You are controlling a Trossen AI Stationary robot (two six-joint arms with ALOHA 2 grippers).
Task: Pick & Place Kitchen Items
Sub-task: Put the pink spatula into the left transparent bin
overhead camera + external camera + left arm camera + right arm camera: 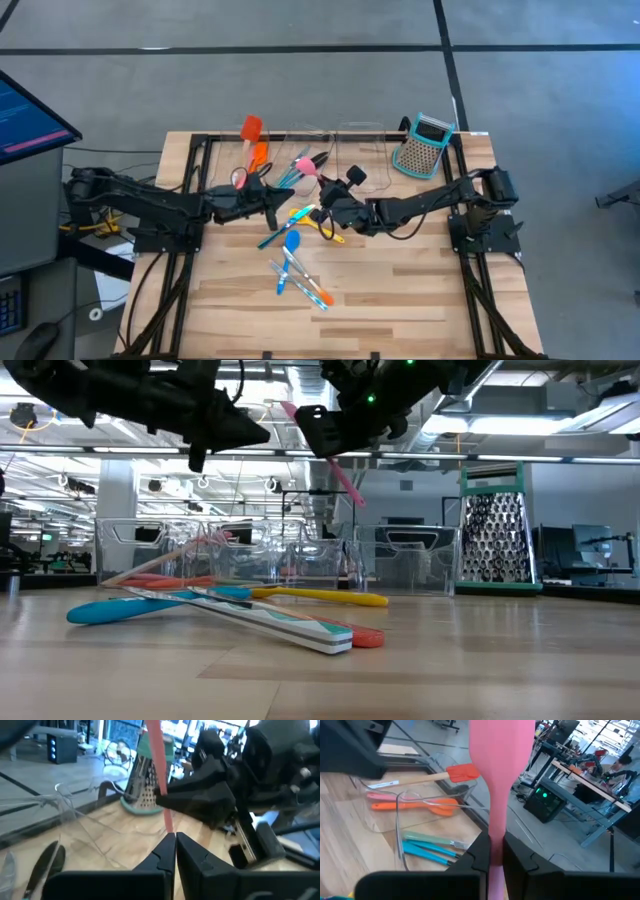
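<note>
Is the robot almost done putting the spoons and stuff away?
Not yet. Some are already in the clear bins: an orange spatula, a red spatula and teal-handled knives. In hand: the right end effector is shut on a pink spoon held in the air; the left end effector is shut and empty. Left: a blue spoon, a yellow spoon and several more on the table.

Bare wood (420,300) lies open on the table's near right, while scattered utensils (296,262) and, seemingly, both arms crowd the middle before the clear bins (340,140).
</note>
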